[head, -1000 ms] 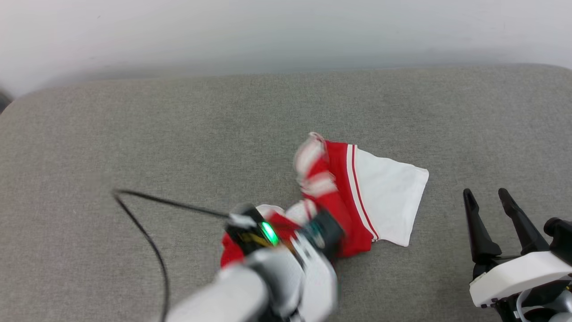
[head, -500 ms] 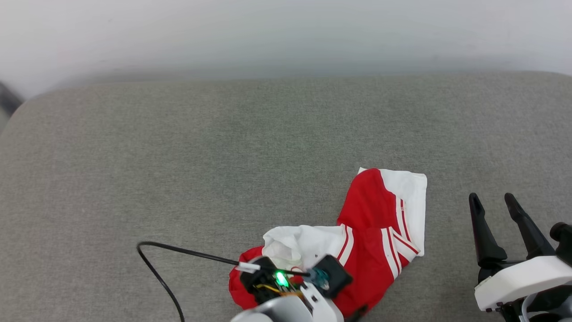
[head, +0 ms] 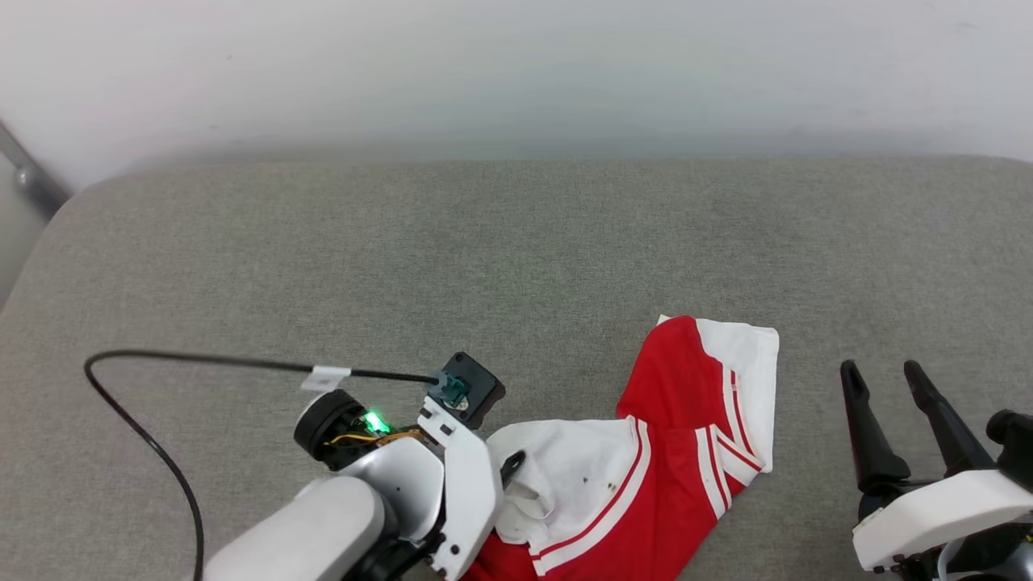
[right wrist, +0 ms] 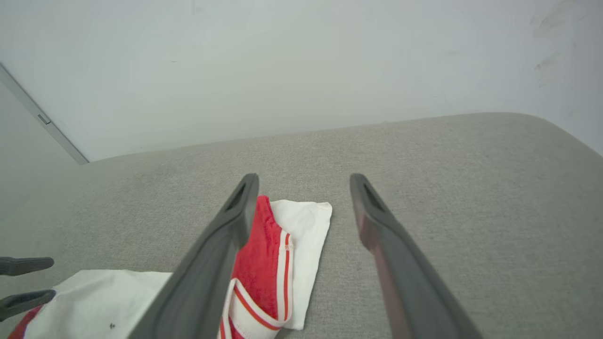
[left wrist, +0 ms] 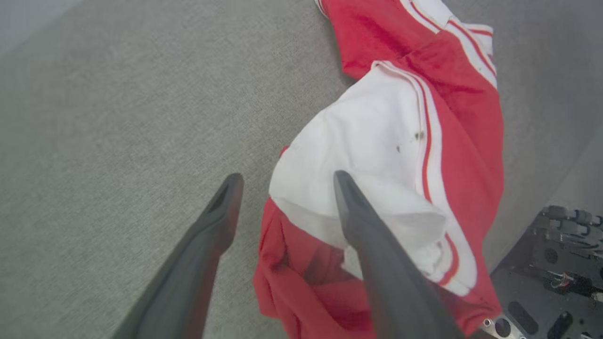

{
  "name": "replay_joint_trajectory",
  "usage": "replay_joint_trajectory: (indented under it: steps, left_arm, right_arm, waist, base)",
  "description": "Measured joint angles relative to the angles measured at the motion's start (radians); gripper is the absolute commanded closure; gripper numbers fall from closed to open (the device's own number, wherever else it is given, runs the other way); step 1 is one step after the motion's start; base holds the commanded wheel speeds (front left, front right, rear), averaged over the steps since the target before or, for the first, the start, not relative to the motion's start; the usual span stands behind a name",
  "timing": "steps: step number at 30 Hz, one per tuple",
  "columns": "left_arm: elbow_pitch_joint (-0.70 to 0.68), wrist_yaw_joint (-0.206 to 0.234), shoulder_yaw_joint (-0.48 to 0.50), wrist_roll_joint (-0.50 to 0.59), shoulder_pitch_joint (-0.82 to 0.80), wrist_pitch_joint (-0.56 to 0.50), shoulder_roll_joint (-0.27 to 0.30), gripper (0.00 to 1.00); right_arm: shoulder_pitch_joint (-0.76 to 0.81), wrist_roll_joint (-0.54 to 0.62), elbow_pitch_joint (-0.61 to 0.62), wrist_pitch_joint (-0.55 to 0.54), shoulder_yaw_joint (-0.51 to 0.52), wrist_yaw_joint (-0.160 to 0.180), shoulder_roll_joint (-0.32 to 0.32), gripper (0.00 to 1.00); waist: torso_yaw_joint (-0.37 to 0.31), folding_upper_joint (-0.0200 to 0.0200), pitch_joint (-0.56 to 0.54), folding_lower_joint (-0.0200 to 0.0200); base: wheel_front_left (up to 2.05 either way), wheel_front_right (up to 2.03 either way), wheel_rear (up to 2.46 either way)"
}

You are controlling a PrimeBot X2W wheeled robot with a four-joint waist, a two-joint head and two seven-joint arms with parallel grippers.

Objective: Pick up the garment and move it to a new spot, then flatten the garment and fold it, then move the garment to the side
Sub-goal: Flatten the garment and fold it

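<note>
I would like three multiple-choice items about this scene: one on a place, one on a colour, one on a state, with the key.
1. Where does the garment lie?
A) on the grey cushion, left of the right end effector
B) on the floor
C) hanging from a hook
2. Its colours?
A) blue and yellow
B) red and white
C) all black
3. The left end effector is:
A) shut on the garment
B) shut on a cable
C) open
Key: 1 A, it lies crumpled on the cushion; 2 B, red body, white sleeves; 3 C, its fingers stand wide apart.
</note>
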State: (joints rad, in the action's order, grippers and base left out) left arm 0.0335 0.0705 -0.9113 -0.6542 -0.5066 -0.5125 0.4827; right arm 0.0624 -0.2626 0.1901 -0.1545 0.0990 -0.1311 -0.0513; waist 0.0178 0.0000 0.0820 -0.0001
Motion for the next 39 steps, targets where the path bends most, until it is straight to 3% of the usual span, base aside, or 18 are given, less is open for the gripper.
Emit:
replay_joint_trajectory:
  steps: [7,8,9,10,14,19,26,31,34,39]
  left_arm:
    - [0.035,-0.075,-0.045,-0.061,-0.027,-0.137,0.02,0.0]
    - [0.037,-0.081,-0.047,-0.067,-0.031,-0.144,0.019,0.09]
    - [0.037,-0.086,-0.047,-0.071,-0.033,-0.145,0.019,0.42]
    - [0.037,-0.089,-0.049,-0.067,-0.036,-0.143,0.019,0.99]
    - [0.034,-0.09,-0.042,-0.053,-0.052,-0.113,0.017,1.0]
    - [0.013,-0.049,0.016,-0.035,-0.068,-0.032,0.025,1.0]
    - [0.006,0.083,0.186,-0.058,-0.045,0.1,0.103,1.0]
    - [0.046,0.202,0.331,-0.138,0.092,0.196,0.17,1.0]
    - [0.083,0.247,0.401,-0.209,0.216,0.246,0.184,1.0]
    - [0.15,0.23,0.419,-0.298,0.352,0.284,0.135,1.0]
  right_arm:
    - [-0.001,-0.011,-0.007,0.004,-0.008,0.0,0.0,0.0]
    - [-0.001,-0.011,-0.009,0.005,-0.008,0.0,0.0,0.0]
    - [-0.001,-0.012,-0.011,0.008,-0.009,0.0,0.0,0.0]
    - [-0.001,-0.016,-0.013,0.012,-0.008,0.0,0.0,0.0]
    - [-0.002,-0.02,-0.024,0.014,-0.006,0.0,0.0,0.0]
    - [-0.002,-0.02,-0.029,0.016,0.006,0.0,0.0,0.0]
    - [-0.003,-0.018,-0.025,0.007,0.016,0.0,0.0,0.0]
    - [-0.005,-0.01,-0.016,-0.005,0.021,0.0,0.0,0.0]
    - [-0.005,-0.01,-0.01,-0.011,0.026,0.0,0.0,0.0]
    - [-0.009,0.008,0.0,-0.023,0.03,0.0,0.0,0.0]
  waist:
    - [-0.025,0.0,0.024,0.0]
    - [-0.03,0.0,0.028,0.0001]
    - [-0.033,0.0,0.032,0.0]
    - [-0.038,0.0,0.036,0.0001]
    - [-0.048,0.0,0.046,0.0001]
    - [-0.037,0.0,0.045,0.0]
    - [0.004,0.0,0.045,0.0001]
    - [0.025,0.0,0.055,0.0001]
    - [0.032,0.0,0.061,0.0]
    - [0.04,0.0,0.076,0.0]
  base:
    - [0.0,0.0,0.0]
    - [0.0,0.0,0.0]
    - [0.0,0.0,0.0]
    - [0.0,0.0,0.0]
    - [0.0,0.0,0.0]
    - [0.0,0.0,0.0]
    - [0.0,0.0,0.0]
    - [0.0,0.0,0.0]
    - [0.0,0.0,0.0]
    - [0.0,0.0,0.0]
